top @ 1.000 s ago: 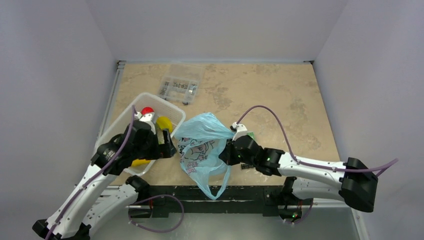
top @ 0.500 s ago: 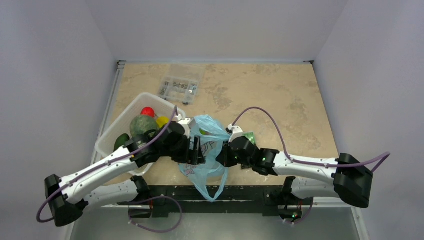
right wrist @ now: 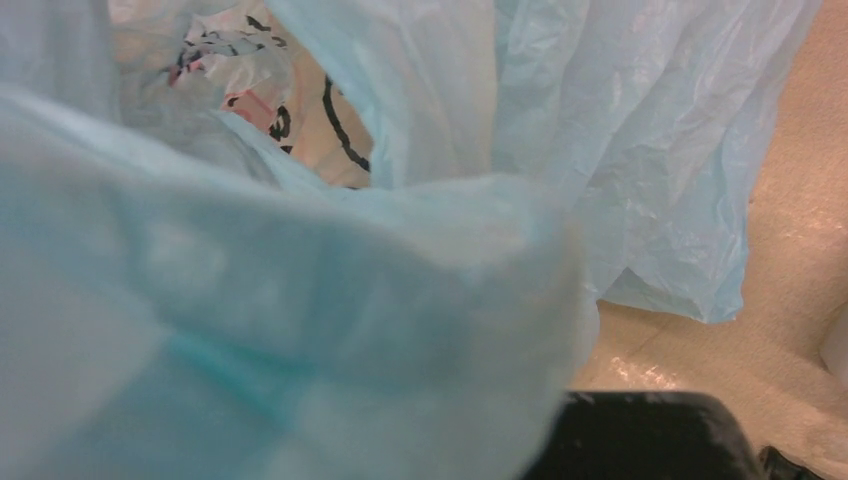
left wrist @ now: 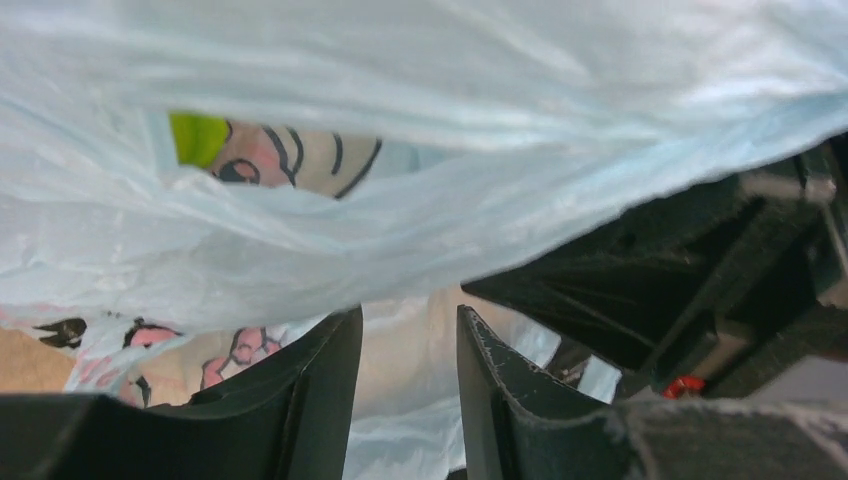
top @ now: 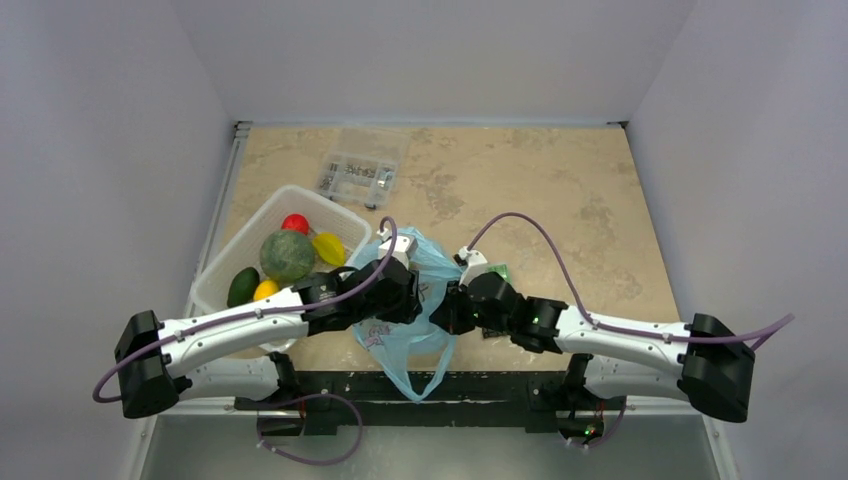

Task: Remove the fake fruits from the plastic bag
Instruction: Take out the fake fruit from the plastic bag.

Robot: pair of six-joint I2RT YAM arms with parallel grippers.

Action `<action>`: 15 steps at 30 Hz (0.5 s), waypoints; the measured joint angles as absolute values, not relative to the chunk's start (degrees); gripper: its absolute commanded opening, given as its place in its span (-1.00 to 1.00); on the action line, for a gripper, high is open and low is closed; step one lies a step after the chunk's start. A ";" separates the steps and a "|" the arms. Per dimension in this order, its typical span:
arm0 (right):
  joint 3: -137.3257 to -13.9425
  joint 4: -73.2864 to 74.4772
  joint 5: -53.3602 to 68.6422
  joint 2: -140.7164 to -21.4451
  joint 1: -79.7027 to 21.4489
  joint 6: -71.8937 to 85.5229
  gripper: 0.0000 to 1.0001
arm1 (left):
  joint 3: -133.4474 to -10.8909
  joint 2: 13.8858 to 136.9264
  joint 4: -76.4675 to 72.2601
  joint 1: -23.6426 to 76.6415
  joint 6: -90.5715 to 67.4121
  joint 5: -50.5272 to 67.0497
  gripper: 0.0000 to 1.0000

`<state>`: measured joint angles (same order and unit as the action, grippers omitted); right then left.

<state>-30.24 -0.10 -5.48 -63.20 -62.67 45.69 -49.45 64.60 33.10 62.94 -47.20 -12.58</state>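
**Near edge.** Thin, crinkled, light-blue translucent plastic bag (top: 410, 350) with a dark-line cartoon print, slumped on the mottled tan table (top: 560, 200) between the two arms. The left arm (top: 240, 325) stretches low and nearly level from the left. The left gripper (left wrist: 408, 385) is at the bag's mouth — jaws narrowly apart, film in the gap, a pinch cannot be told. The right gripper (top: 452, 306) is closed against the bag's right edge, its fingers hidden under bunched film. A lime-green fake fruit (left wrist: 197, 137) shows inside the bag.

**Farther.** Glossy fake fruits (top: 287, 255) — green, yellow, red — lie in a white basket (top: 235, 250). Beyond it is a clear compartment box (top: 365, 168).
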 measured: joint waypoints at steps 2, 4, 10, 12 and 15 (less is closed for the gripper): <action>-30.24 -0.19 -4.84 -62.39 -62.67 45.84 -1.00 | -48.80 64.60 31.18 63.42 -47.40 -14.41 -0.27; -30.24 -0.36 -4.40 -61.69 -62.67 45.95 -1.00 | -47.62 64.64 29.10 63.42 -47.37 -16.64 -0.28; -30.22 -1.04 -2.90 -59.94 -62.67 46.78 -1.00 | -45.10 66.52 24.60 63.42 -47.33 -24.27 -0.22; -29.95 -1.52 -2.68 -59.13 -62.67 47.13 -1.00 | -45.12 67.24 23.90 63.42 -47.22 -25.98 -0.12; -29.50 -1.85 -2.13 -58.54 -62.67 47.51 -1.00 | -45.93 70.08 23.55 63.35 -46.85 -29.65 -0.01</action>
